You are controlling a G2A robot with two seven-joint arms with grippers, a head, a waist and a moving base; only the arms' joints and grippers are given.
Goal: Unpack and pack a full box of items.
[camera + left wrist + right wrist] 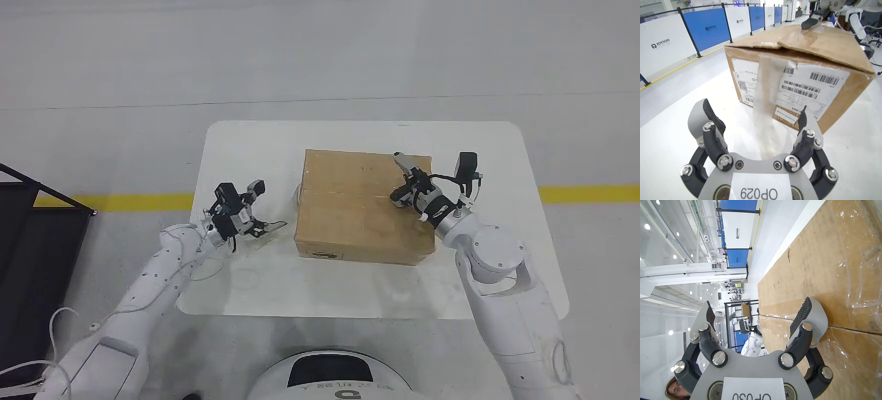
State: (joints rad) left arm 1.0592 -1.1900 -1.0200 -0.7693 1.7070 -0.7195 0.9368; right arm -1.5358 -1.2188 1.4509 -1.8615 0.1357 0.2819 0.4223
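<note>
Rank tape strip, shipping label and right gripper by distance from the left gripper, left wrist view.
1. Tape strip: hangs down the near face of the box, ending between the open fingers of the left gripper.
2. Shipping label: on that near face, behind the tape.
3. Right gripper: on the box top, far end.

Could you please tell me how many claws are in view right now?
2. The left claw is open over the table, beside the cardboard box's labelled side; the right claw is open at the box's taped top.
</note>
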